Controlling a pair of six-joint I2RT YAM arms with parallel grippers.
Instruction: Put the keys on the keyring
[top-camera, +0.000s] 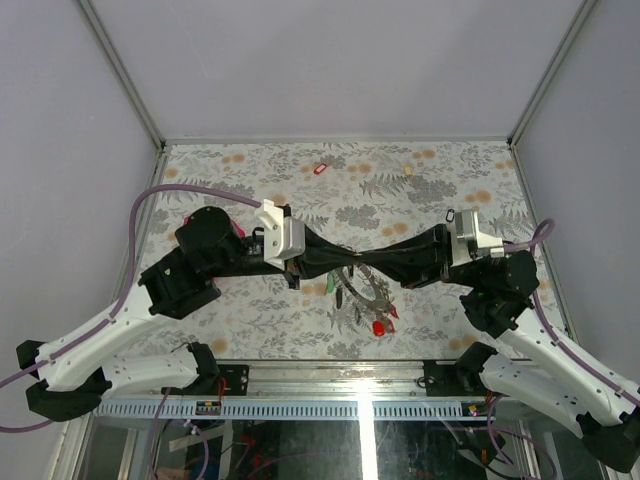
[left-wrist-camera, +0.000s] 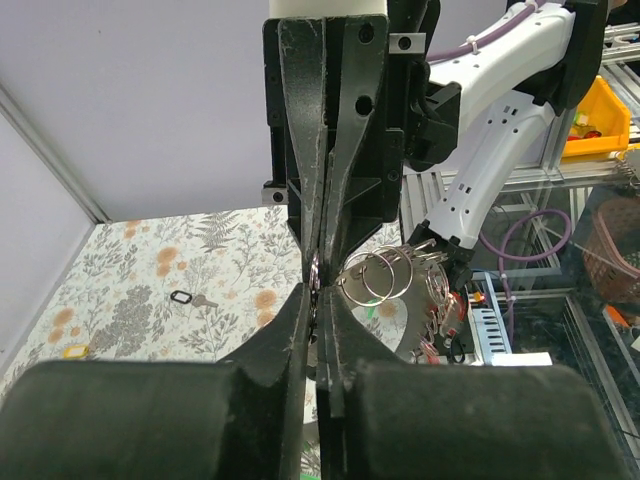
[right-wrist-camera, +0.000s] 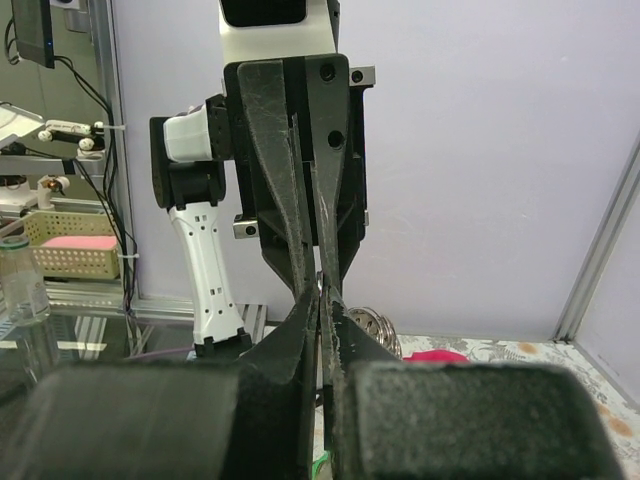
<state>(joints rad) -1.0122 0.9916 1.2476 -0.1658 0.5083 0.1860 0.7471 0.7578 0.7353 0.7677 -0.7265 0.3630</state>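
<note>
No writing, label, brand, number or sign can be read in any of the three views. The small plastic tags on the keys (top-camera: 377, 326) are too tiny to show any lettering.
</note>
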